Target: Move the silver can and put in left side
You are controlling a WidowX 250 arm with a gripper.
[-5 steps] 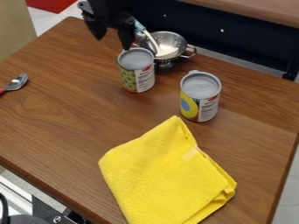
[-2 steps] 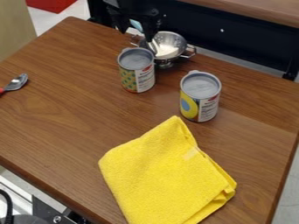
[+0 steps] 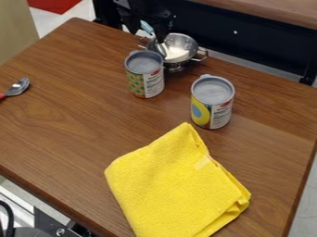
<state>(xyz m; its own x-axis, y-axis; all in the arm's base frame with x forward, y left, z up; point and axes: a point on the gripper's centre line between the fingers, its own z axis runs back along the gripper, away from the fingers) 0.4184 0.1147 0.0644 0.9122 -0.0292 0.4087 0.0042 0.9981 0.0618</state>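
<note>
Below the open tool (image 3: 147, 30), nearer silver-topped can (image 3: 144, 78); farther to lower right, another silver-topped can (image 3: 212, 104). Cannot tell the intended one. Probably stiff, smooth, maybe heavy if full; better to grasp firmly around upper side, under rim, against slipping

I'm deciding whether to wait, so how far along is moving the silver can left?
Nothing looks done: the silver-topped dotted can and yellow can stand right of the spoon. Nothing seems in hand; the gripper is open near the metal bowl. Gripping, carrying and placing appear left.
</note>
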